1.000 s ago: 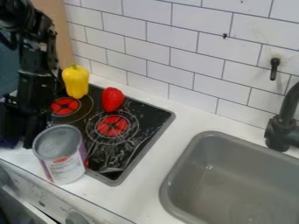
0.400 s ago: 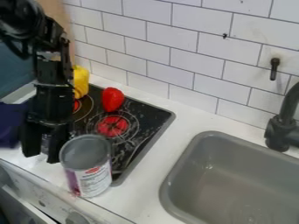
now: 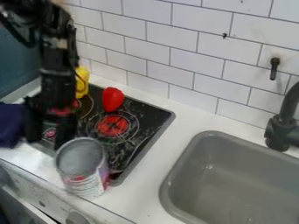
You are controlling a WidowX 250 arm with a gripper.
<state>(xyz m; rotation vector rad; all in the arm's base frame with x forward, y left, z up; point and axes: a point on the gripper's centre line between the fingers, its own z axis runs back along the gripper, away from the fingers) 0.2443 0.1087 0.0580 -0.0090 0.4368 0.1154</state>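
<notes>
the can (image 3: 81, 164) has shifted most: across the 3 pictures it goes from the view's left to a spot nearer the middle of the stove's near side, then a touch back to the left. the gripper (image 3: 46, 138) has travelled the same way, over the near left part of the stove (image 3: 137, 146). its 2 fingers are apart, with a gap between them, and the can is outside that gap, just beside the finger nearer the sink (image 3: 245, 175). whether they touch is unclear. this suggests the can has been nudged or slid rather than lifted, and it is not gripped now.

the can stands on the counter (image 3: 140, 197) near its front edge, roughly upright, though blurred. the arm now covers part of the yellow pepper (image 3: 82, 83), which was in full sight at first. the red thing (image 3: 112, 99) has not moved; it sits on the stove behind the red burner (image 3: 112, 125). a dark blue cloth (image 3: 10, 124) lies by the gripper at the view's left.
</notes>
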